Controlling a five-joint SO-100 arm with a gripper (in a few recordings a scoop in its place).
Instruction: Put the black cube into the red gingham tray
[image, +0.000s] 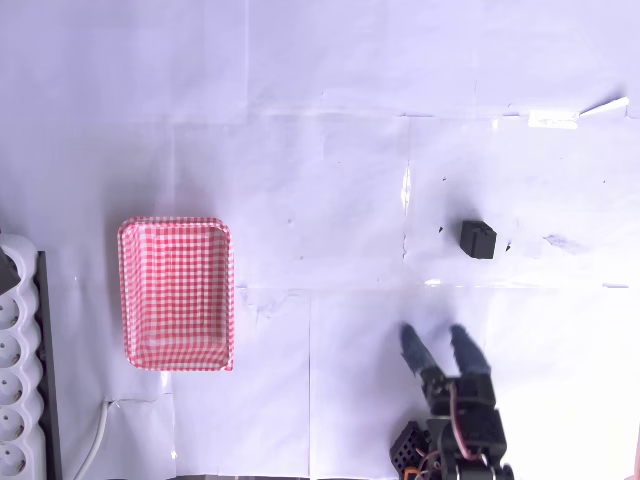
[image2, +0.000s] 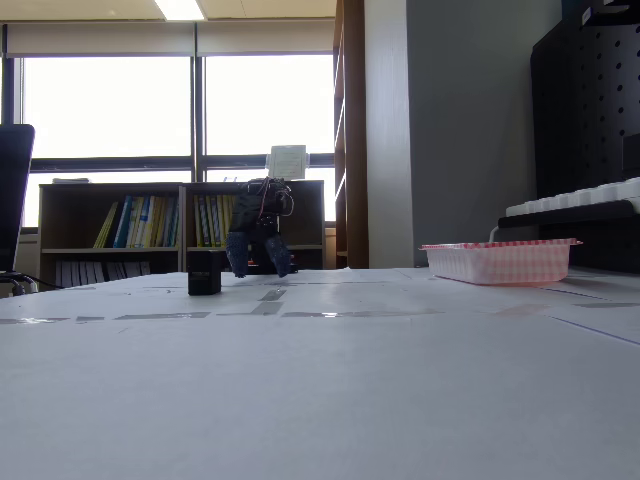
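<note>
Centrally catalogued is the black cube (image: 478, 239), seen in the overhead view resting alone on the white table (image: 330, 170), right of the middle, with bare surface all round it; in the fixed view the black cube (image2: 204, 272) is seen upright on the table (image2: 320, 390), low at the left of the gripper and nearer the camera. Next is entered the gripper (image: 440, 345), found in the overhead view below the cube and well apart from it, its two dark fingers (image: 412, 345) spread in a narrow V with clear table between them and nothing held; in the fixed view the gripper (image2: 259, 260) is seen pointing downward just above the table, tips parted, wires visible at its top. Further off is listed the red gingham tray (image: 128, 290), placed at the left of the overhead view, long side running up the picture, nothing seen inside it; in the fixed view the red gingham tray (image2: 498, 262) is shown at the right, flat on the table. A white power strip (image: 14, 400) is recorded at the left edge, beyond the tray, with a white cable (image: 95, 440) beside it. Bookshelves (image2: 130, 230) and bright windows (image2: 110, 105) are noted behind the table in the fixed view.
</note>
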